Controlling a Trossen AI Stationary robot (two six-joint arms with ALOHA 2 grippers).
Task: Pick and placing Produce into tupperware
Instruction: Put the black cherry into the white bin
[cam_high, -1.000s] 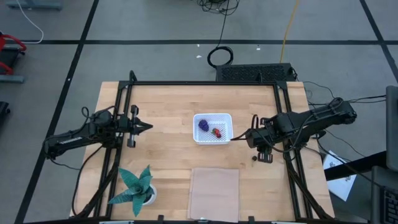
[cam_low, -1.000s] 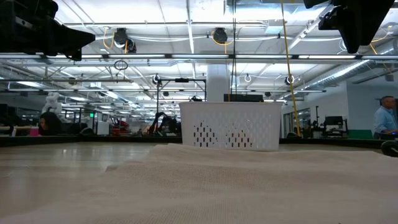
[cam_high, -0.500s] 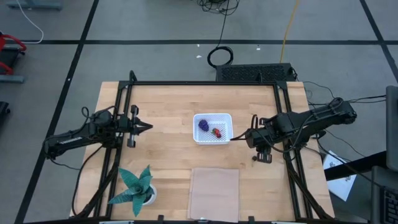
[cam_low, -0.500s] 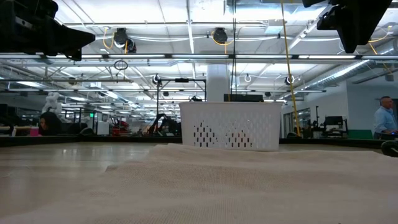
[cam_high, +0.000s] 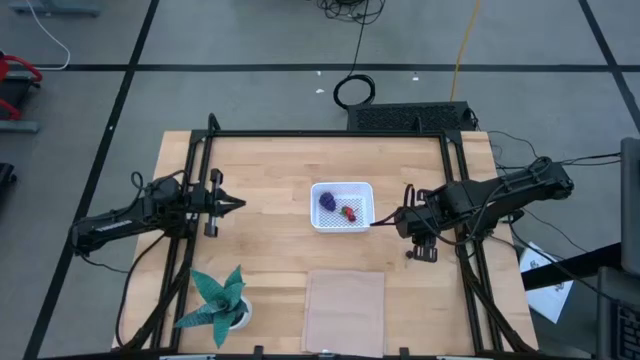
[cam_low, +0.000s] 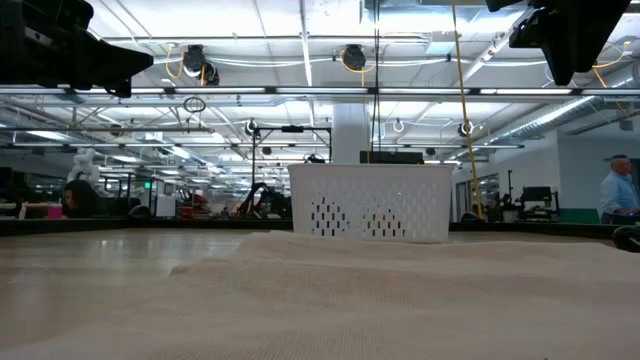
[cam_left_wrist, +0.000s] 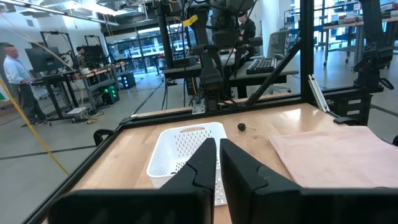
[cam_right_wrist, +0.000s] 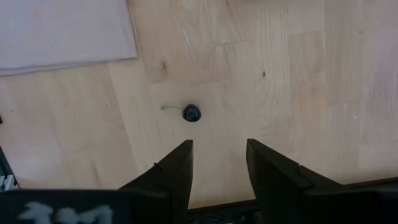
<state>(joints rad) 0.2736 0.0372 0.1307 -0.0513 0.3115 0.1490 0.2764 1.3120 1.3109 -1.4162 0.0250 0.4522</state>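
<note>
The white tupperware (cam_high: 342, 206) stands mid-table and holds a purple lump (cam_high: 327, 201) and a smaller red piece (cam_high: 348, 212). One small dark ball (cam_right_wrist: 191, 113) with a thin stalk lies on the bare wood, to the right of the tupperware and a little nearer. My right gripper (cam_right_wrist: 219, 149) hangs above the table pointing down, open, with its fingers well above the ball's height and nothing between them. My left gripper (cam_high: 240, 204) waits level over the table's left side, shut, pointing toward the tupperware (cam_left_wrist: 180, 149).
A flat pinkish mat (cam_high: 344, 297) lies at the near edge. A teal spiky potted plant (cam_high: 218, 300) stands at the near left corner. Black frame rails (cam_high: 330, 134) run along the table's sides. People stand in the room beyond.
</note>
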